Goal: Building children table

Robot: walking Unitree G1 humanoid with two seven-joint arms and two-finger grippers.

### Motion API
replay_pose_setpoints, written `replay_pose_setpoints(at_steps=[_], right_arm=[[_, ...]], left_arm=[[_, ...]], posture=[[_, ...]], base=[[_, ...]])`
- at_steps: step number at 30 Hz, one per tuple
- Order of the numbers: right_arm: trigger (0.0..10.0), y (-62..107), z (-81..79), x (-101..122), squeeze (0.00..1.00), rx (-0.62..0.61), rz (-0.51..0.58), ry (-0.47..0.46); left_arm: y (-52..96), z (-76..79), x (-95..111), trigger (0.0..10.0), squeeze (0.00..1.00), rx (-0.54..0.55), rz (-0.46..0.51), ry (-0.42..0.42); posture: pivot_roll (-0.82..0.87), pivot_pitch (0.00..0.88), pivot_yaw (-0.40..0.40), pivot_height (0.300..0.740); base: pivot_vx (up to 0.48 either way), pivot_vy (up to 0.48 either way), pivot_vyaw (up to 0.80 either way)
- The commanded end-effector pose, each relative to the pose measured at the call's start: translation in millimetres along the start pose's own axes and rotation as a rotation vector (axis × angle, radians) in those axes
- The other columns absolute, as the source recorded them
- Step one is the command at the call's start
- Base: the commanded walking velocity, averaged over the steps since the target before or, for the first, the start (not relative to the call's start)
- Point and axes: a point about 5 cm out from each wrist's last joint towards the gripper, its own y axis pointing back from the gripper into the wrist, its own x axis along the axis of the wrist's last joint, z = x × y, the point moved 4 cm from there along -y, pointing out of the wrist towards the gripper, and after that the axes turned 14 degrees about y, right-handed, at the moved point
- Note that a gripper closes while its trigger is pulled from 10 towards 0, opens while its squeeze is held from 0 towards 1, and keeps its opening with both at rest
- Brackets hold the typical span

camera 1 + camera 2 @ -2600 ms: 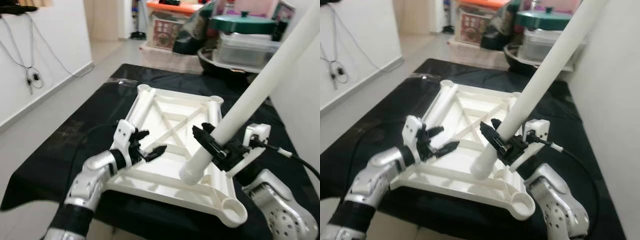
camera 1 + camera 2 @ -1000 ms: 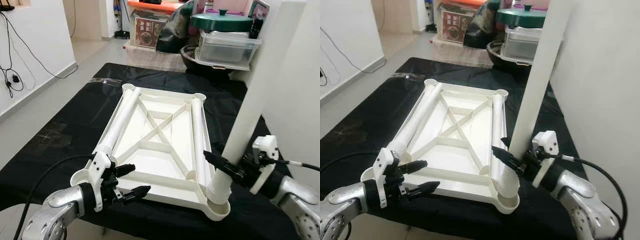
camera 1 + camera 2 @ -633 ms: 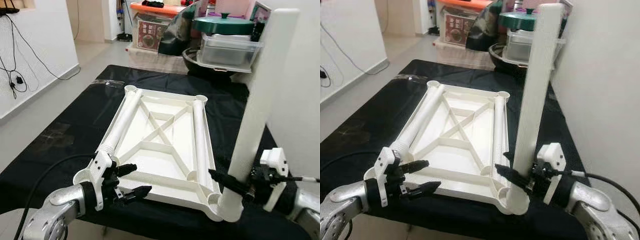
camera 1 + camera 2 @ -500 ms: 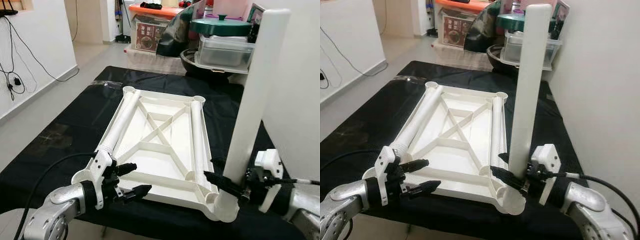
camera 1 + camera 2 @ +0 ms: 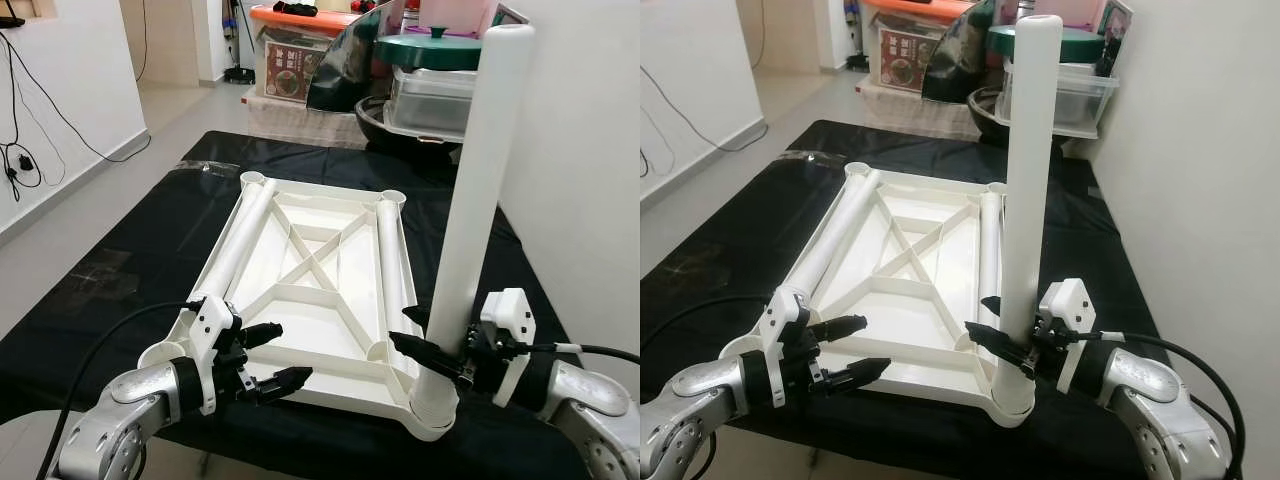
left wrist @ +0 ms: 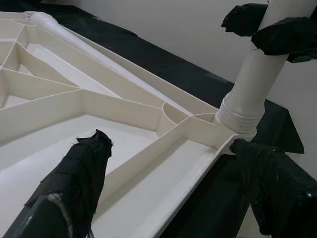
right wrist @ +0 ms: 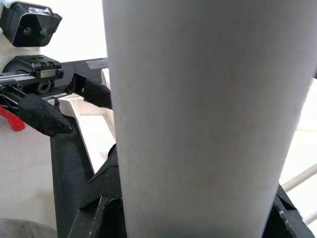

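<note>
Standing straight now, the white leg [image 5: 478,190] has tipped up from its slant — its ridged end sits in the tabletop's [image 5: 320,300] near right corner socket [image 5: 1008,398]. The right hand [image 5: 432,352] stays clamped on it, so twisting it in looks next — the left hand [image 5: 268,362] waits with fingers apart.

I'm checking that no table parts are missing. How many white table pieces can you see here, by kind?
Tabletop, lying upside down: 1
Leg standing upright in the near right corner socket, held by the right gripper: 1
Legs lying flat inside the tabletop: 2
Total: 4
</note>
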Motion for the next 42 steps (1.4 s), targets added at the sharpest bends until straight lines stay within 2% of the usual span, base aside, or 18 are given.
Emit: replay_pose_setpoints(at_steps=[1,6,10,13,15,17,20,23,26,30,33,36,42], right_arm=[[0.0,5.6,0.1,-15.1,0.0,-0.018,-0.07,-0.014],[0.0,4.2,-4.3,-12.4,0.0,-0.04,-0.04,-0.028],[0.0,-0.6,-9.0,-3.2,0.0,-0.243,0.08,-0.111],[0.0,-0.6,-9.2,-3.4,0.0,-0.276,0.087,-0.118],[0.0,0.9,-9.8,-7.0,0.0,-0.376,0.102,-0.178],[0.0,1.6,-10.6,-8.7,0.0,-0.406,0.104,-0.201],[0.0,1.1,-20.0,-12.0,0.0,-0.473,0.096,-0.222],[0.0,0.3,-23.4,-10.7,0.0,-0.471,0.099,-0.219],[0.0,1.2,-41.2,-13.3,0.0,-0.371,0.044,-0.126],[0.0,1.0,-42.4,-13.5,0.0,-0.333,0.035,-0.104],[0.0,1.6,-42.0,-16.1,0.0,-0.22,-0.013,-0.019],[0.0,1.6,-39.5,-18.3,0.0,-0.173,-0.034,0.016],[0.0,0.2,-38.7,-16.4,0.0,-0.132,-0.026,0.034]], left_arm=[[-3.2,2.0,-1.3,10.0,0.0,-0.012,-0.005,0.014],[-3.6,0.8,-2.2,10.0,0.0,-0.007,-0.005,0.017],[-4.9,-2.3,-3.0,10.0,0.0,0.005,0.001,0.022],[-5.2,-2.6,-3.0,10.0,0.0,0.006,0.002,0.022],[-5.7,-3.1,-3.3,10.0,0.0,0.008,0.004,0.022],[-5.8,-3.3,-3.4,10.0,0.0,0.009,0.004,0.023],[-6.5,-6.3,-1.8,10.0,0.0,0.019,0.01,0.015],[-6.6,-7.0,-1.2,10.0,0.0,0.02,0.011,0.015],[-9.3,-7.3,-3.0,10.0,0.0,0.016,0.01,0.016],[-10.5,-7.3,-2.9,10.0,0.0,0.014,0.009,0.015],[-12.7,-10.1,-0.3,10.0,0.0,0.018,0.016,0.007],[-12.3,-11.1,-0.5,10.0,0.0,0.023,0.017,0.004],[-11.9,-11.0,-1.5,10.0,0.0,0.033,0.025,0.011]], posture=[[0.15,0.0,-0.108,0.74],[0.15,0.0,-0.108,0.74],[0.14,0.0,-0.106,0.74],[0.14,0.0,-0.104,0.74],[0.13,0.0,-0.098,0.74],[0.13,0.0,-0.098,0.74],[0.13,0.0,-0.093,0.74],[0.12,0.0,-0.088,0.74],[0.11,0.0,-0.076,0.74],[0.11,0.0,-0.077,0.74],[0.12,0.0,-0.088,0.74],[0.12,0.0,-0.097,0.74],[0.13,0.0,-0.112,0.74]], base=[[0.0,0.0,0.0],[0.0,0.0,0.0],[0.0,0.0,0.0],[0.0,0.0,0.0],[0.0,0.0,0.0],[0.0,0.0,0.0],[0.0,0.0,0.0],[0.0,0.0,0.0],[0.0,0.0,0.0],[0.0,0.0,0.0],[0.0,0.0,0.0],[0.0,0.0,0.0],[0.0,0.0,0.0]])
